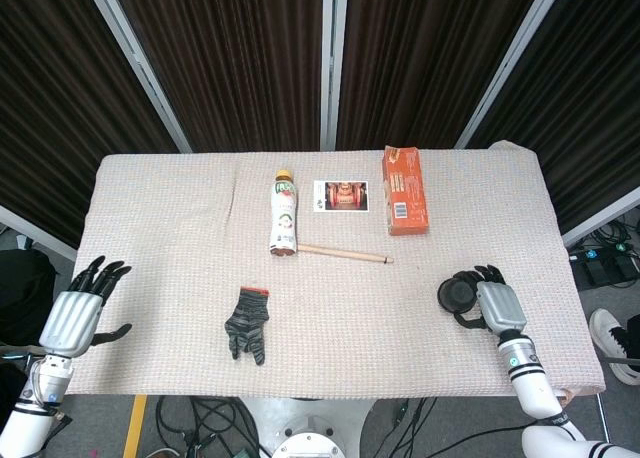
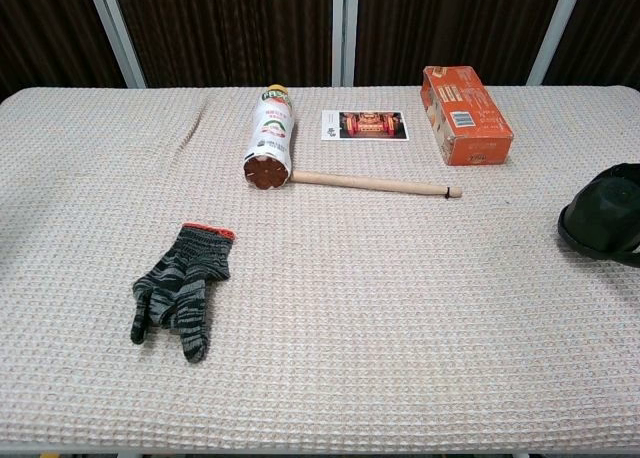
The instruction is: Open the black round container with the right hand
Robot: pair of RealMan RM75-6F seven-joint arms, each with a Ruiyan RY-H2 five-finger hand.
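The black round container (image 1: 456, 296) is near the table's right front, with my right hand (image 1: 494, 304) gripping it from the right, fingers curled around its rim. In the chest view the container (image 2: 603, 219) shows at the far right edge, and most of the hand is cut off there. I cannot tell whether its lid is on or off. My left hand (image 1: 76, 316) hangs open over the table's left edge, fingers spread and holding nothing.
A bottle (image 1: 284, 214) lies at the back middle with a wooden stick (image 1: 345, 251) by its base. A picture card (image 1: 341, 196) and an orange box (image 1: 404, 189) lie behind. A dark knitted glove (image 1: 248, 324) lies front left of centre.
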